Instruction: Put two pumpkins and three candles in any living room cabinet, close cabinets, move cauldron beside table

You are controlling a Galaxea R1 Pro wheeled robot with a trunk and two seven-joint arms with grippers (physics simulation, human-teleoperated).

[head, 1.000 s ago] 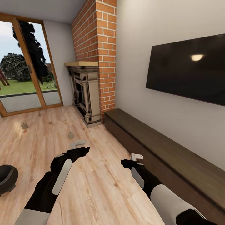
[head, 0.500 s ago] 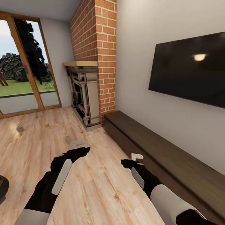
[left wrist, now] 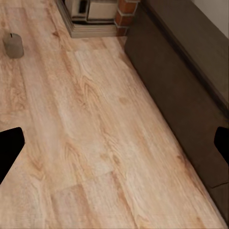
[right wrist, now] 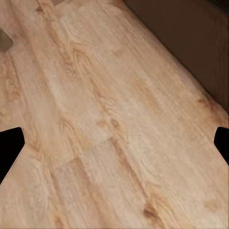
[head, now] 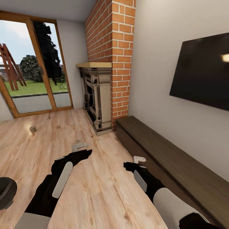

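Both empty, wide-open, the left gripper (head: 83,149) and right gripper (head: 137,161) hover over the floor beside the closed cabinet (head: 178,162), one candle (head: 32,129) waiting near the glass doors (head: 31,79).

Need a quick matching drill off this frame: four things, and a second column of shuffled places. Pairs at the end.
Things:
1. candle
2. cauldron
3. cabinet
4. fireplace

Places:
A. low along the wall under the TV
B. against the brick chimney
C. on the floor near the glass door
D. cut off at the head view's left edge, beside the left arm

Pairs: 1-C, 2-D, 3-A, 4-B
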